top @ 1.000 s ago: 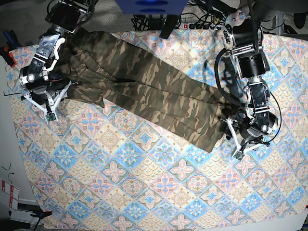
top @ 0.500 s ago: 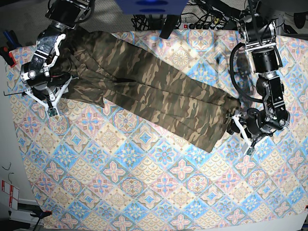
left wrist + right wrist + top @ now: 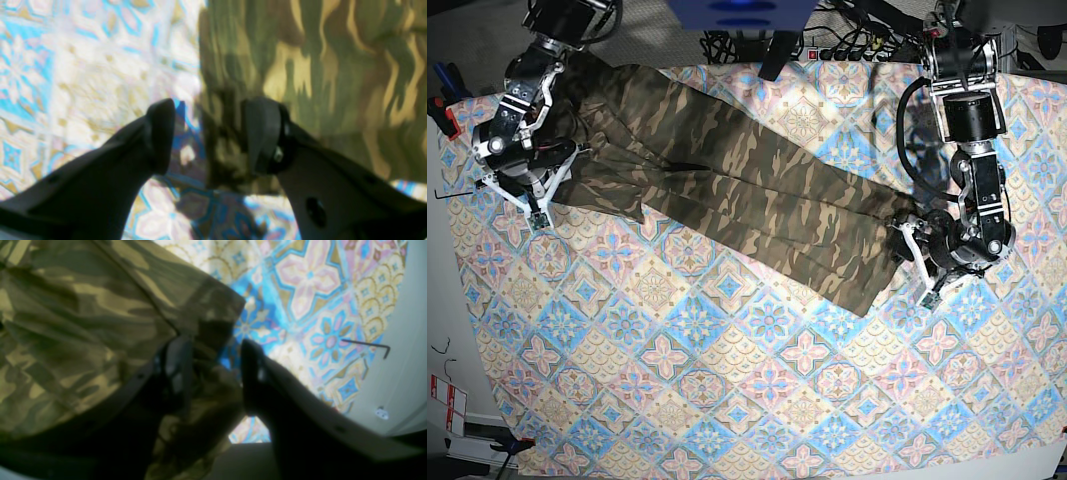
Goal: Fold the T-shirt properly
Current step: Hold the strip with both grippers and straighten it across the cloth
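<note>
Camouflage fabric of the T-shirt (image 3: 747, 190) lies in a long diagonal band across the tablecloth (image 3: 727, 380), from its far left corner toward its right edge. Left wrist view: the left gripper (image 3: 208, 133) has its jaws parted, straddling the shirt's corner, one finger over bare cloth. Right wrist view: the right gripper (image 3: 215, 373) has parted jaws with bunched shirt fabric between them; whether they pinch it cannot be told.
</note>
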You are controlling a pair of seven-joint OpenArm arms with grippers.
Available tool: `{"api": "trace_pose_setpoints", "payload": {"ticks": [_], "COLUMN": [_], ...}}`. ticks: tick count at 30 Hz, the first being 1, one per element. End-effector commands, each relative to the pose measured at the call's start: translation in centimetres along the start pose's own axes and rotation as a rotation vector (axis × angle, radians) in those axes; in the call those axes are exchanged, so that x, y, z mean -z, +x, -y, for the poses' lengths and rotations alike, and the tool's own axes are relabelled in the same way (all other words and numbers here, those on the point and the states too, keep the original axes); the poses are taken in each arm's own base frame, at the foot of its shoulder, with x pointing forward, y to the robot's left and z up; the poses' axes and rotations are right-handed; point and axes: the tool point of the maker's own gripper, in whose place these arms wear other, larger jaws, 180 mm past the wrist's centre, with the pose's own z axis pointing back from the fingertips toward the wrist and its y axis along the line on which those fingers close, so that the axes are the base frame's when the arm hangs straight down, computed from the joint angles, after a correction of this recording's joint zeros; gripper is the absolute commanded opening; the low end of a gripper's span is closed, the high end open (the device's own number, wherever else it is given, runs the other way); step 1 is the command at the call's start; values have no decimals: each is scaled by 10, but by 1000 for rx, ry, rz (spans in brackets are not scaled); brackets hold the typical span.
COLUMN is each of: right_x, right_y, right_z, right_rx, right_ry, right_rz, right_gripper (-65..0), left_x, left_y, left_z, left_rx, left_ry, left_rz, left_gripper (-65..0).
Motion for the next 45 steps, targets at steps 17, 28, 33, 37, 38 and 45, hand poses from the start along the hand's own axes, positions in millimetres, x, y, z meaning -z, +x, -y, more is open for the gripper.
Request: {"api": "trace_pose_setpoints", "payload": {"ticks": [17, 28, 33, 37, 38, 45], "right_x": [-4, -4, -4, -4, -4, -4], "right_y": [2, 3, 4, 4, 4, 4], "right_z": [7, 7, 7, 7, 7, 8], "right_rx": [-7, -6, -6, -6, -6, -6], "right_ry": [-23, -23, -24, -24, -24, -24], "right_rz": [14, 15, 16, 16, 16, 18], "right_gripper": [-418, -418, -419, -420, -420, -421], "left_x": [46, 57, 60, 59, 59, 58], "left_y": [-52, -48, -63, -77, -78, -104], "left_z": [11, 61, 94, 112, 112, 124], "left_rx": [-300, -302, -265, -296, -299, -263], "left_ry": [-82, -231, -306, -350, -351, -356], "left_rz": [-15, -46, -107, -117, -116, -182], "left_gripper": [-317, -317, -318, -318, -318, -334]}}
